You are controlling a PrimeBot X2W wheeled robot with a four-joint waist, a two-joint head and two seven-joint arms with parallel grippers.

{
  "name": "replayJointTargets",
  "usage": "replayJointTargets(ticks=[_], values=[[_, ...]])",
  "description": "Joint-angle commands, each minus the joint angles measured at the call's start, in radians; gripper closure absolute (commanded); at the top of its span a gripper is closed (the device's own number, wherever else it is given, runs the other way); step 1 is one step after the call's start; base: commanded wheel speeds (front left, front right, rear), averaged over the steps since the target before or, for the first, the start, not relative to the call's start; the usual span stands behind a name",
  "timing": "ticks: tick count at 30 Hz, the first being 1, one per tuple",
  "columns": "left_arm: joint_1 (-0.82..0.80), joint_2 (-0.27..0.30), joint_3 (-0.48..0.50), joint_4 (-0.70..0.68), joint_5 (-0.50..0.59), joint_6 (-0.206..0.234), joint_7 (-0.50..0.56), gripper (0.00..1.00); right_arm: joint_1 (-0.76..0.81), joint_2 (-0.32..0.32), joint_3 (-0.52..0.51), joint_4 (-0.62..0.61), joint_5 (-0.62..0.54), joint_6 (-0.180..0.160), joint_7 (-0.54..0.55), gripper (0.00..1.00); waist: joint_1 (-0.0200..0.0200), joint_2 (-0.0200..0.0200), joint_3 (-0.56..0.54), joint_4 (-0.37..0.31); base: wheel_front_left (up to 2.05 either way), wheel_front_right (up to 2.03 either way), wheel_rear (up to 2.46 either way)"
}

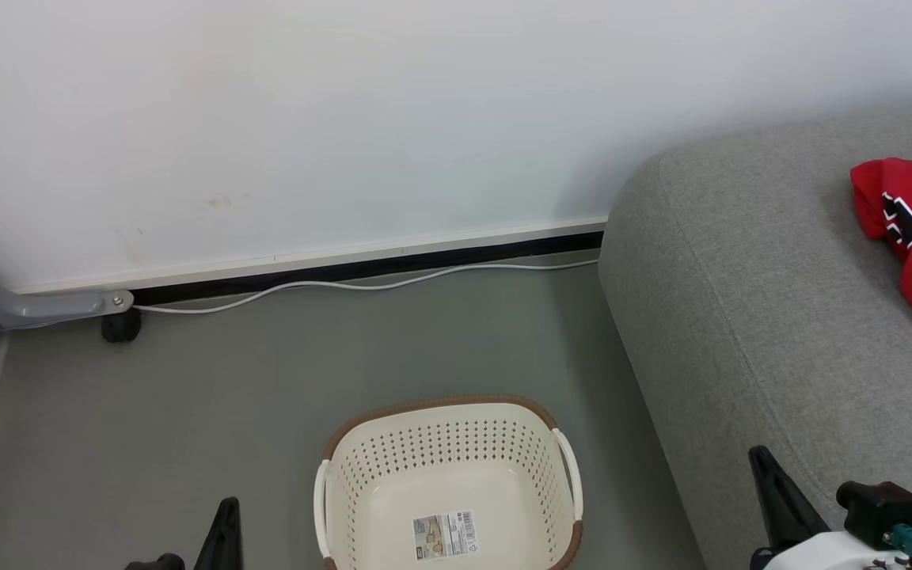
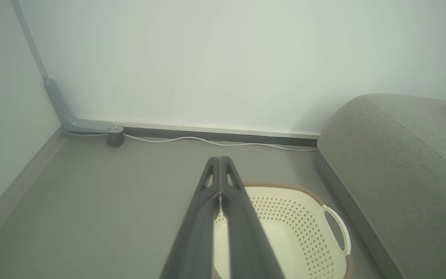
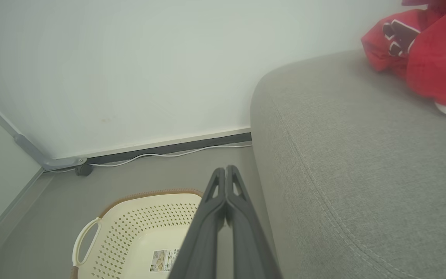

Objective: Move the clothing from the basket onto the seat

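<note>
The cream basket point(image 1: 361, 475) with its brown rim stands on the floor at the bottom centre, and nothing lies inside it but a label sticker point(image 1: 444, 535). The red clothing point(image 1: 911, 229) lies heaped on the grey seat point(image 1: 741, 301) at the far right. My left gripper point(image 1: 225, 514) shows at the lower left, its fingers pressed together and holding nothing point(image 2: 220, 161). My right gripper point(image 1: 765, 467) rises at the lower right over the seat's front edge, also shut and holding nothing point(image 3: 225, 170). The right wrist view shows the basket point(image 3: 130, 217), the seat point(image 3: 343, 162) and the clothing point(image 3: 424, 54).
A white cable point(image 1: 361, 285) runs along the skirting at the wall's foot. A grey frame leg with a black caster point(image 1: 119, 324) stands in the far left corner. Grey floor point(image 1: 266, 396) lies between basket and wall.
</note>
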Motion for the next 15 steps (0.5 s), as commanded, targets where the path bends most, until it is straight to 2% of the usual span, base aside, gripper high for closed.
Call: replayJointTargets(ticks=[1, 15], values=[[-0.028, 0.008, 0.012, -0.022, -0.043, -0.012, 0.009, 1.00, -0.030, -0.007, -0.015, -0.033, 0.040, 0.000, 0.016, 1.00, 0.0007, -0.0001, 0.000, 0.001, 0.00, 0.00, 0.00], [-0.057, 0.009, 0.031, -0.019, -0.201, -0.033, 0.050, 1.00, -0.037, 0.006, -0.048, -0.049, 0.186, 0.000, 0.057, 1.00, -0.0003, -0.0001, 0.001, 0.005, 0.00, 0.00, 0.00]])
